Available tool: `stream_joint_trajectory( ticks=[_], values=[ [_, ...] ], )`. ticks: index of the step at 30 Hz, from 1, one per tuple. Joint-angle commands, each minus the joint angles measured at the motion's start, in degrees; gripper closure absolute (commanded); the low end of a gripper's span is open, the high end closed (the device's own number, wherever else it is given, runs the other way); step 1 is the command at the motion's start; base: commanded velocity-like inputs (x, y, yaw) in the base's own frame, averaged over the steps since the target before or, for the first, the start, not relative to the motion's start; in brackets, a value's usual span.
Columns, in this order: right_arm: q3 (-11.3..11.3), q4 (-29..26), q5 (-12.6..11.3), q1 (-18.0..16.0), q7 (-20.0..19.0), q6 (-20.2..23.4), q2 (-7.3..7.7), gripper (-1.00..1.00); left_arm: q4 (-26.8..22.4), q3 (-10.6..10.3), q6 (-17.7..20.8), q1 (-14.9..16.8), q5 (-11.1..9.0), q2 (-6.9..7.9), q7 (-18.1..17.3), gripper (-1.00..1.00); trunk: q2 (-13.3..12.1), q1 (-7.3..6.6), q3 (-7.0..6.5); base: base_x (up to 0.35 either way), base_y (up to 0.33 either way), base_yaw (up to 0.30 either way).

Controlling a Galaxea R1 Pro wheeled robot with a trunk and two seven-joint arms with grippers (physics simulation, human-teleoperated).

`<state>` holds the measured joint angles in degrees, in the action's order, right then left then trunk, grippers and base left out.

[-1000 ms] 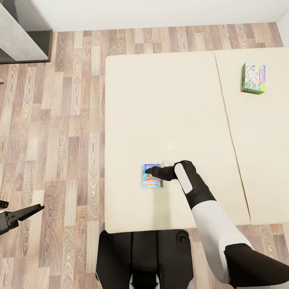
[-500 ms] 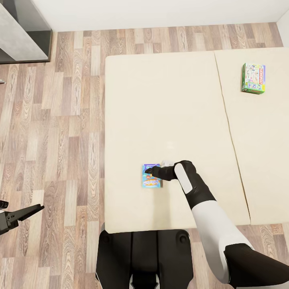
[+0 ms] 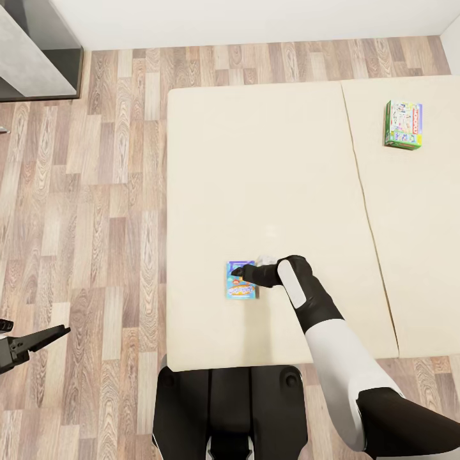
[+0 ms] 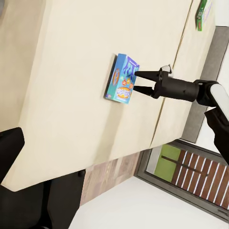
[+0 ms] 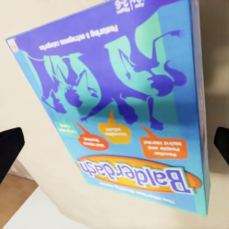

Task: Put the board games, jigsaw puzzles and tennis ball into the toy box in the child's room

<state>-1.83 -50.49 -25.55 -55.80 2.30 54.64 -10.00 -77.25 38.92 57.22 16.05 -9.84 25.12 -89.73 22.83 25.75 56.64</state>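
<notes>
**Right claw spread over the blue game on the bed**

Left gripper (image 3: pixel 54 332) hangs low over the wood-plank floor (image 3: pixel 96 211), off the bed's near-left side; whether its fingers are apart or together cannot be told. Further right lies the beige bed (image 3: pixel 268 166), and near its front edge rests the blue-purple board game (image 3: pixel 241 281) (the cover reads "Balderdash"). The right gripper (image 3: pixel 237 275) reaches across it from the right, its two fingers spread wide, one tip by each long side of the box, gripping nothing. From the left wrist the same open claw (image 4: pixel 138 81) shows beside the box (image 4: pixel 122 78). Far right, toward the back of the bed, lies the green-edged board game (image 3: pixel 403 124), well apart.
</notes>
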Motion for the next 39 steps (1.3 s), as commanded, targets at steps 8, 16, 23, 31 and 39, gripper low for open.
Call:
stream_joint_trajectory(
  ticks=[8,16,23,31,39],
  values=[
    [0.0,0.0,0.1,0.0,0.3,0.1,0.00,-1.00,0.0,0.0,0.6,0.0,0.1,0.01,-0.3,-1.00,0.1,0.03,0.06,0.000,0.000,0.000],
    [0.0,0.0,0.2,0.0,0.4,0.1,0.00,-1.00,0.0,0.0,0.6,0.0,0.1,0.01,-0.3,-1.00,0.1,0.03,0.06,0.000,0.000,0.000],
    [0.0,0.0,0.3,0.0,1.1,0.1,0.00,-1.00,0.0,0.0,0.6,0.0,0.1,0.01,-0.3,-1.00,0.1,0.03,0.06,0.000,0.000,0.000],
    [0.1,0.0,0.3,0.0,3.3,0.1,0.00,-1.00,0.0,0.0,0.6,0.0,0.1,0.01,-0.3,-1.00,0.1,0.03,0.06,0.000,0.000,0.000],
    [0.1,0.1,0.3,0.0,5.7,0.1,0.00,-1.00,0.0,0.0,0.6,0.0,0.1,0.01,-0.3,-1.00,0.1,0.03,0.06,0.000,0.000,0.000]
  ],
)
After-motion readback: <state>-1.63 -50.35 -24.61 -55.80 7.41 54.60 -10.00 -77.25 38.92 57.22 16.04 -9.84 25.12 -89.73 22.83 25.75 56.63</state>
